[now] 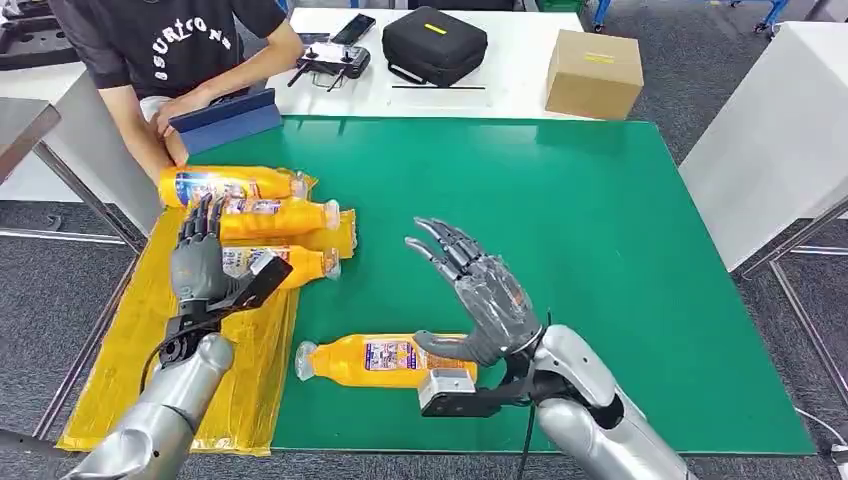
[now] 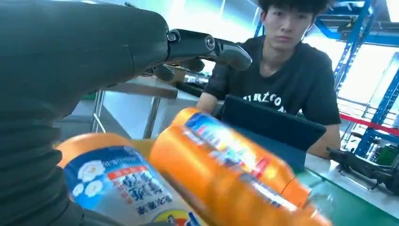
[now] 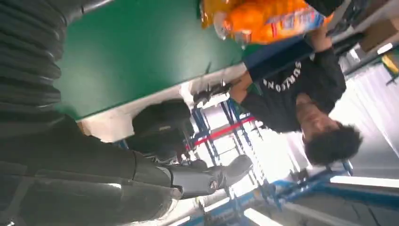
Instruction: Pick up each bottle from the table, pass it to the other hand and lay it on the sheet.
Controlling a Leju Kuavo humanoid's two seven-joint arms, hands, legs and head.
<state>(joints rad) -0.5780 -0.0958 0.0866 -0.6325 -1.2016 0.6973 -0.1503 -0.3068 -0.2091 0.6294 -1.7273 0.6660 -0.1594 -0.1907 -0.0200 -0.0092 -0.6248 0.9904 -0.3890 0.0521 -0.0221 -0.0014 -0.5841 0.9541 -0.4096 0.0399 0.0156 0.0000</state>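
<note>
Three orange bottles lie on the yellow sheet (image 1: pixel 150 330) at the table's left: the farthest (image 1: pixel 230 185), a middle one (image 1: pixel 275 217) and a nearer one (image 1: pixel 290 265). My left hand (image 1: pixel 203 258) hovers over the nearer bottles with fingers extended, holding nothing. In the left wrist view two of these bottles (image 2: pixel 226 165) lie close below my left hand (image 2: pixel 84 52). A further orange bottle (image 1: pixel 385 360) lies on the green mat (image 1: pixel 600 250) near the front edge. My right hand (image 1: pixel 475 290) is open high above the table, fingers spread; its thumb overlaps the bottle's base end in the head view.
A person (image 1: pixel 165 45) sits at the table's far left holding a blue tablet (image 1: pixel 225 118). On the white table behind lie a black case (image 1: pixel 435 45), a controller (image 1: pixel 335 60) and a cardboard box (image 1: pixel 593 72). A white table (image 1: pixel 770 140) stands to the right.
</note>
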